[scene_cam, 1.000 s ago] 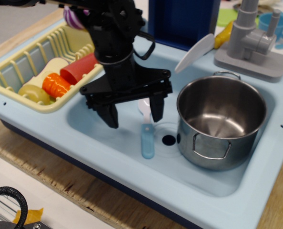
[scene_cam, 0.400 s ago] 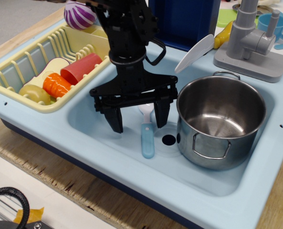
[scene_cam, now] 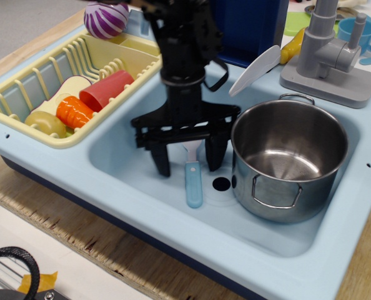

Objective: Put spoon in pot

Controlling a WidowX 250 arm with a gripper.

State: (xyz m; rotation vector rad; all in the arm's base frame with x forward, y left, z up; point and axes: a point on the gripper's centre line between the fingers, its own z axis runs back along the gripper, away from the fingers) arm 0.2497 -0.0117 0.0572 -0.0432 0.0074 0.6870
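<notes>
One pale blue toy sink (scene_cam: 142,206) fills most of the view, its moulded unit resting on a rough wooden board (scene_cam: 79,250) whose grain and dark flecks show along the near edge; a grey floor shows at the far left corner, and no brand, label or writing can be read anywhere. Taking the sink's black drain hole (scene_cam: 222,184) as the landmark: the spoon (scene_cam: 193,178) lies flat on the basin floor just left of it, its light-blue handle pointing toward the near rim and its white bowl toward the back, partly hidden by the arm. The black gripper (scene_cam: 188,156) hangs directly over the spoon's bowl end, just behind and left of the drain, its two fingers spread wide with one on each side of the spoon and nothing between them but the spoon below; whether the fingertips touch the basin floor cannot be told. The pot (scene_cam: 288,159) stands upright in the basin immediately right of the drain, empty, with one wire loop handle facing the near side and another at its back rim. Far left of the drain sits a cream dish rack (scene_cam: 23,94) holding a red cup (scene_cam: 107,89), an orange ridged toy (scene_cam: 74,110) and a yellowish piece (scene_cam: 45,122); a purple-and-white striped ball (scene_cam: 106,19) rests at the rack's back edge. Behind and right of the drain stand a grey toy faucet (scene_cam: 328,53) and a white spatula (scene_cam: 255,69) leaning on the sink's rear ledge, with a dark blue box (scene_cam: 248,25) behind.
</notes>
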